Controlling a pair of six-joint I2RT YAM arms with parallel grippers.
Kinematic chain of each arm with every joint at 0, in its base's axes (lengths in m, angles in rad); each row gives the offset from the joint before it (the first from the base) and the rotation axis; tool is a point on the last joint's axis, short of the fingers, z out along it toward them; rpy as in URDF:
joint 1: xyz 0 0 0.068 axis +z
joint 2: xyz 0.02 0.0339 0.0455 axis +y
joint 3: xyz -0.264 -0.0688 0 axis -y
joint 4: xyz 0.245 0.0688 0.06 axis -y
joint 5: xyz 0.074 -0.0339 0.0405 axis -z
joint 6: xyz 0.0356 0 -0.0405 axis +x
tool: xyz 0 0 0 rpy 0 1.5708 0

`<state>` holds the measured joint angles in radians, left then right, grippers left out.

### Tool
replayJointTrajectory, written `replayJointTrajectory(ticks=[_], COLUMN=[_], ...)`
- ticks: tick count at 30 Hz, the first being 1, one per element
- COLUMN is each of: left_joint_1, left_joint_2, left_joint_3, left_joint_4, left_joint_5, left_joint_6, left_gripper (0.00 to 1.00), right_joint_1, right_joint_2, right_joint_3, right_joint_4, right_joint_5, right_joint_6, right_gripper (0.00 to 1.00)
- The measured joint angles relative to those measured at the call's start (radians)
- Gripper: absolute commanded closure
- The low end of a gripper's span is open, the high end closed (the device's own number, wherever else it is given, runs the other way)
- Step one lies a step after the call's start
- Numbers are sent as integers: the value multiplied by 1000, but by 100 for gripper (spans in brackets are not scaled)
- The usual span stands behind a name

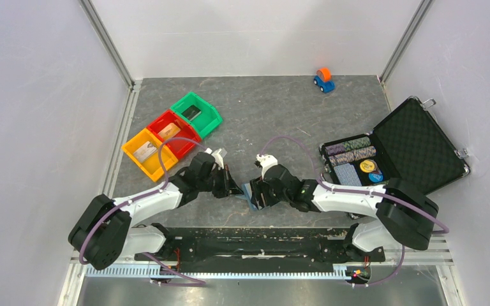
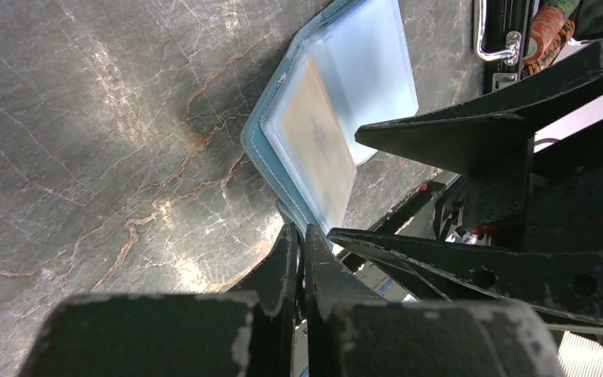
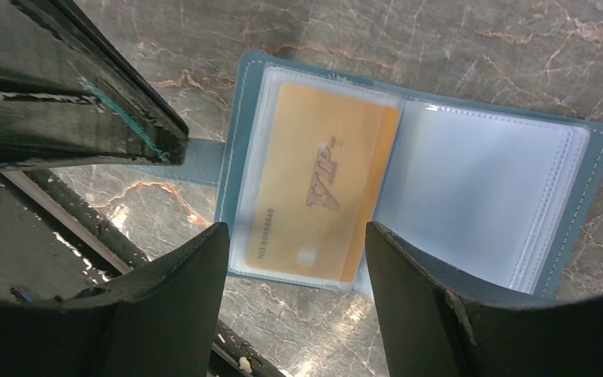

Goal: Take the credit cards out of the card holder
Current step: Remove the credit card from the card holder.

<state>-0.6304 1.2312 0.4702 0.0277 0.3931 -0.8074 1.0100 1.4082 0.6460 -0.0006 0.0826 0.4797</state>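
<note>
The slate-blue card holder (image 1: 249, 194) lies open on the table between my two grippers, its clear sleeves up (image 3: 487, 196). A gold credit card (image 3: 318, 192) marked VIP sits in its left sleeve and also shows in the left wrist view (image 2: 314, 133). The right sleeve looks empty. My left gripper (image 1: 235, 187) is shut on the holder's blue closing tab (image 3: 196, 161), its jaws nearly together (image 2: 302, 236). My right gripper (image 1: 259, 191) is open just above the holder's near edge (image 3: 294, 236), one finger on each side of the gold card, touching nothing.
Green (image 1: 198, 113), red (image 1: 173, 131) and yellow (image 1: 145, 152) bins stand at the back left, each with a flat card-like piece inside. An open black case (image 1: 415, 140) with poker chips (image 1: 351, 153) is at the right. A toy car (image 1: 323, 80) stands at the back.
</note>
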Motion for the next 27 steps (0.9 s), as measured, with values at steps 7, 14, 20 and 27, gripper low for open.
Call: replayJointTrajectory(ticks=[7,14,20,27], left_joint_1=[0,0,0,0], left_joint_2=[0,0,0,0], left_joint_3=[0,0,0,0], left_joint_4=[-2,-12,-19,-27], left_joint_5=[0,-1,0,-2], left_joint_6=[0,0,0,0], left_gripper=[98,98,98,98], right_joint_1=[0,1,1,1], right_joint_2=[32,39,38,28], right_joint_3=[-13,-16,-16,-16], right_joint_4=[20,37,30,14], right_joint_5=[-4,0,26,54], right_joint_6=[1,3,4,5], right_gripper=[43,54,57,60])
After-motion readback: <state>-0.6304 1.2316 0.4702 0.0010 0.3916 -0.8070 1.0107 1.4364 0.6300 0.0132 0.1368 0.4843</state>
